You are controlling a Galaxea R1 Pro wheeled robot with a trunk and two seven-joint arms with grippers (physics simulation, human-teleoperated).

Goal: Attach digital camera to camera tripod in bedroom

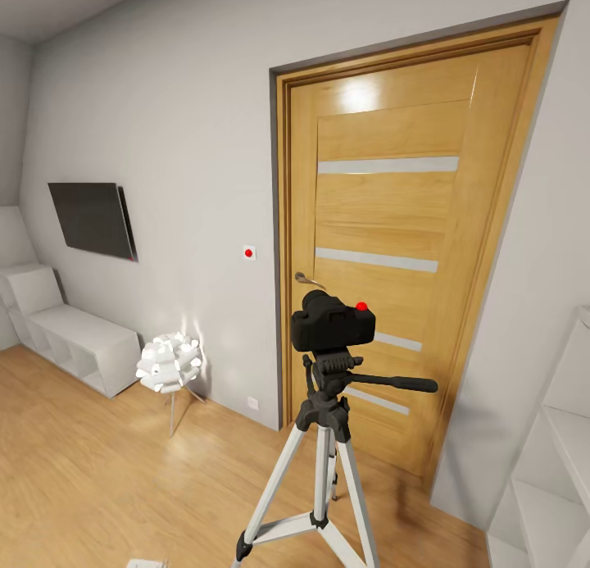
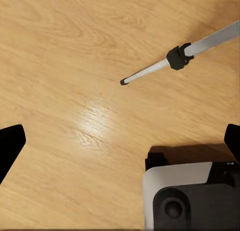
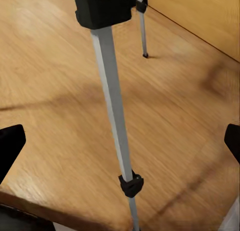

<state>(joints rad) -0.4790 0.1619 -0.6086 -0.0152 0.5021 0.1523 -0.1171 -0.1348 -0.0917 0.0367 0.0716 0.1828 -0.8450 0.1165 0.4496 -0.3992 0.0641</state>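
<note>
light wood plank floor (image 1: 98,453) runs beneath both wrist cameras. left gripper (image 2: 120,141) and right gripper (image 3: 120,141) each hang with fingertips spread wide, holding nothing; a silver tripod leg (image 3: 114,101) stands between the right fingers. beyond, the digital camera (image 1: 333,320) sits atop the camera tripod (image 1: 324,437) before the oak door (image 1: 393,248). white cubby shelves (image 1: 78,347) along the wall and a white flower-shaped lamp (image 1: 170,363) stand nearby.

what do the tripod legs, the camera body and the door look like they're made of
Camera tripod legs: likely metal, a silvery satin sheen, with black joints that may be plastic. Digital camera: matte black, plastic-like body with no glints, red button on top. Door: oak-toned wood with visible grain, semi-gloss from the bright reflection near its top.
</note>
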